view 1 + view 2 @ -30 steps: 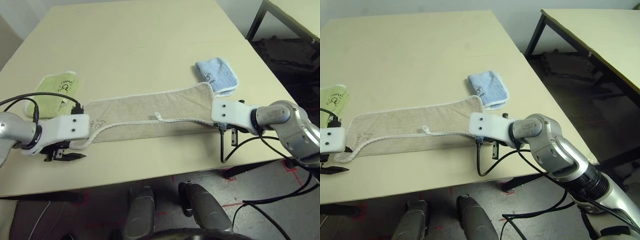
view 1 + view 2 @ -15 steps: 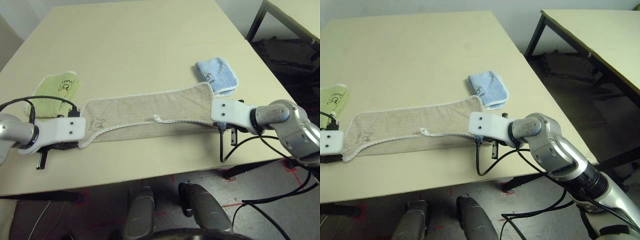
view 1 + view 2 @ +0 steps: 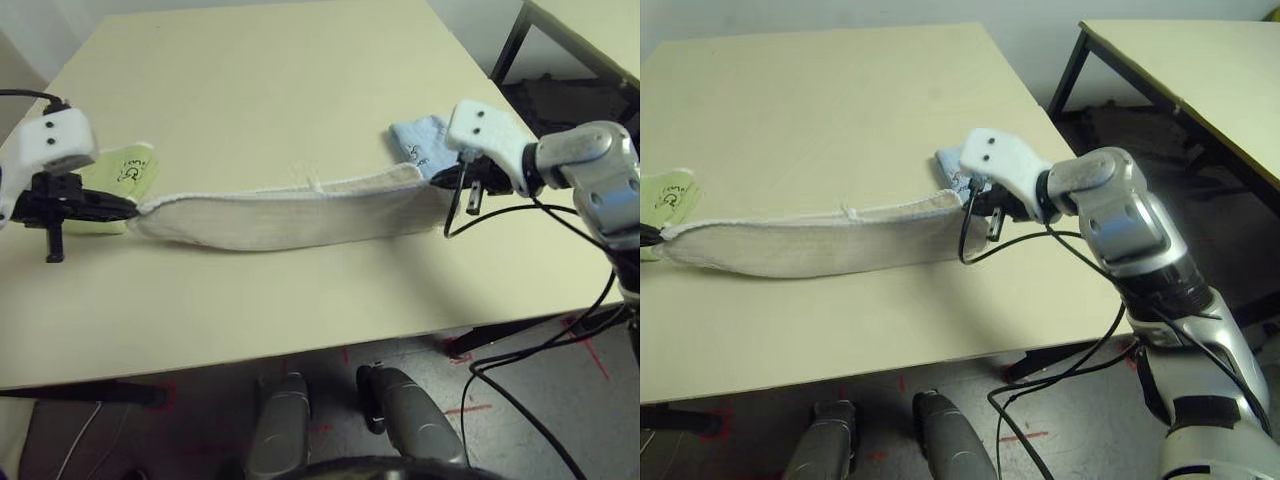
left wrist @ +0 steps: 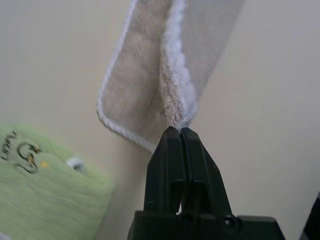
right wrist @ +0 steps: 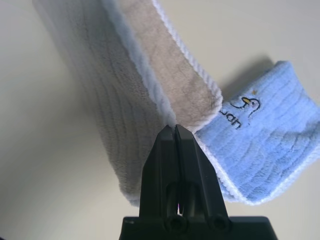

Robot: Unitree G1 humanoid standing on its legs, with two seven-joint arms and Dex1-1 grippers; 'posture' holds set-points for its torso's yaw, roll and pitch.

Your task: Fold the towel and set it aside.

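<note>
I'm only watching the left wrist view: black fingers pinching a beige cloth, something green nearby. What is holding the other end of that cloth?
Observer: The right gripper, shut on the beige towel's far end.
Operator: Is the cloth lying flat?
Observer: No, it hangs between both grippers as a long band, its lower edge on the table.
Operator: What is the green thing?
Observer: A folded green towel, just behind the left gripper.
Operator: Anything else there?
Observer: A folded blue towel lies beside the right end.
</note>
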